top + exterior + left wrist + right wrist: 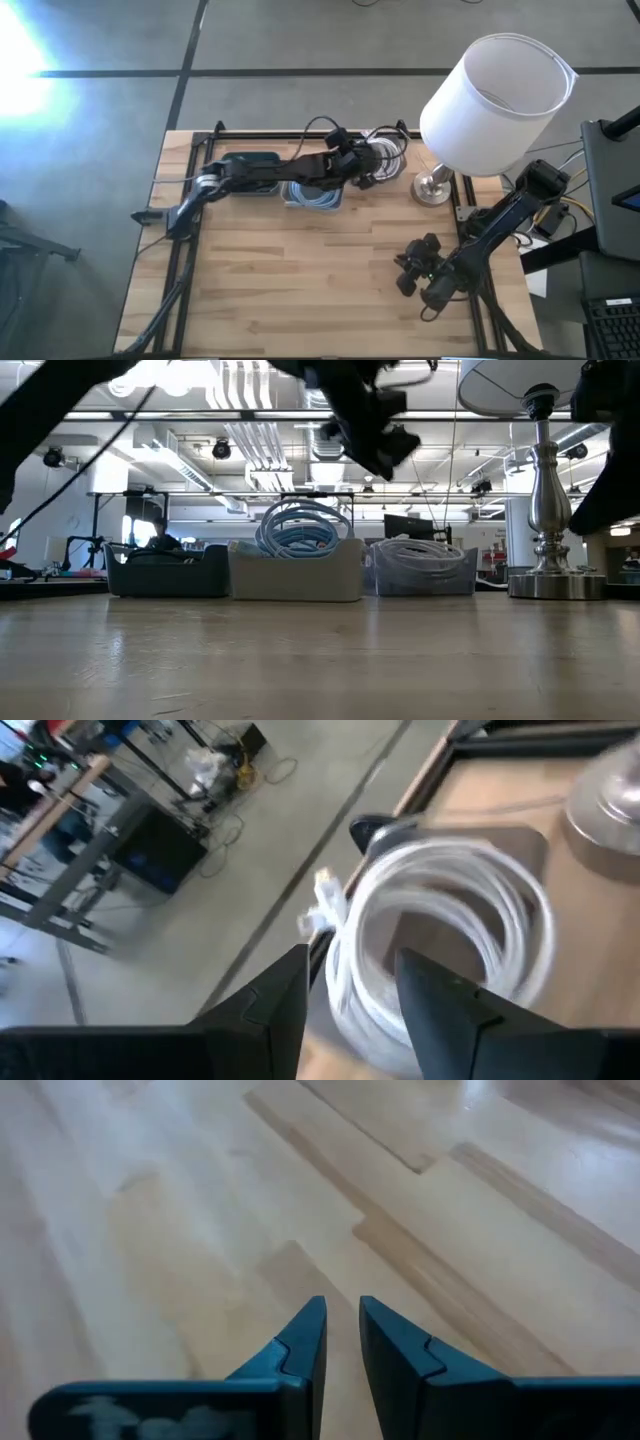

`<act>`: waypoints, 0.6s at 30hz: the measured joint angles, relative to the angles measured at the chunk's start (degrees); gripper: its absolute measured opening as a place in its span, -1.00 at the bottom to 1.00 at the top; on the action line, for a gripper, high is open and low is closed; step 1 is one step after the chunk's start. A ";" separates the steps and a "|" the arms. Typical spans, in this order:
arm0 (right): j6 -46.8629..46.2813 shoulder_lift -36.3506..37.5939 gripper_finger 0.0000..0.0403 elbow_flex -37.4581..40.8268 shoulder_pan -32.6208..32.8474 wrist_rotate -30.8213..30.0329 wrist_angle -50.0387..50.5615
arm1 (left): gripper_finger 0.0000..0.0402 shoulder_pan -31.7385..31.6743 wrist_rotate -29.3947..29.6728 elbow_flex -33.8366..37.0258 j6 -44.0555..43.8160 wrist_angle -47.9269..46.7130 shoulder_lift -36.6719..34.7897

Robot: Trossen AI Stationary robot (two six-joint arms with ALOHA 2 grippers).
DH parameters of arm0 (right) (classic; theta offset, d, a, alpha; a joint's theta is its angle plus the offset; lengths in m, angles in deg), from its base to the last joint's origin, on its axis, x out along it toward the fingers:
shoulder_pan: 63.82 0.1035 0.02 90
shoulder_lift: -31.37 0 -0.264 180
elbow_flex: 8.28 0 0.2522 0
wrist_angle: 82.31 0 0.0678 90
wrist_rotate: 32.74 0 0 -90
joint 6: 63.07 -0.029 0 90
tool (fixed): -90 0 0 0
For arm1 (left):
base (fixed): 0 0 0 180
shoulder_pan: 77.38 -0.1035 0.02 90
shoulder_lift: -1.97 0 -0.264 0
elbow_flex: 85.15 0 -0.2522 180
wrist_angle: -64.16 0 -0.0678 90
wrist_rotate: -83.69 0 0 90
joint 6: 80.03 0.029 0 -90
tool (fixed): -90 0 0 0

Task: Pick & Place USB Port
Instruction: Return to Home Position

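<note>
Cables sit coiled in a row of 3 bins along the table's (300, 290) far edge. The blue cable (300, 525) fills the white bin (295, 572) in the middle, its loops rising above the rim. The white cable (420, 555) lies in the end bin (378, 575), the one nearest the lamp (495, 100), and rises a little above the rim. At the other end stands the dark bin (165, 572); what it holds cannot be made out. From above, the 3 bins touch or nearly touch side by side, and the lamp's base stands just beside the end bin. The left gripper (368, 172) is reached out from its base across the dark and white bins and hangs in the air over the end bin, well above the rims in the low view. Its 2 fingers (285, 1005) are spread apart with nothing between them, and its wrist camera looks past them at a slant at the white coil. The right gripper (408, 268) is near the table's right edge, low over bare wood and well apart from the bins. Its fingers (305, 1340) are almost pressed together, only a thin slit between them, gripping nothing.
</note>
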 joint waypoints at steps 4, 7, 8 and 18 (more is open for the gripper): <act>5.78 3.35 -0.70 -0.43 0.65 -2.65 -0.18 | -0.24 2.58 -0.27 5.40 -2.90 -5.67 -7.87; 11.79 7.07 -0.70 -0.45 1.44 -6.12 -0.32 | -0.25 4.83 -0.72 14.84 -4.16 -4.07 -16.26; 13.50 8.55 -0.70 -0.45 1.59 -6.65 -0.46 | -0.25 5.65 -1.30 18.86 -4.95 -3.05 -19.49; 39.31 22.43 -0.76 7.34 1.42 -9.14 -18.18 | -0.25 12.87 -25.37 63.67 -7.12 20.22 -53.97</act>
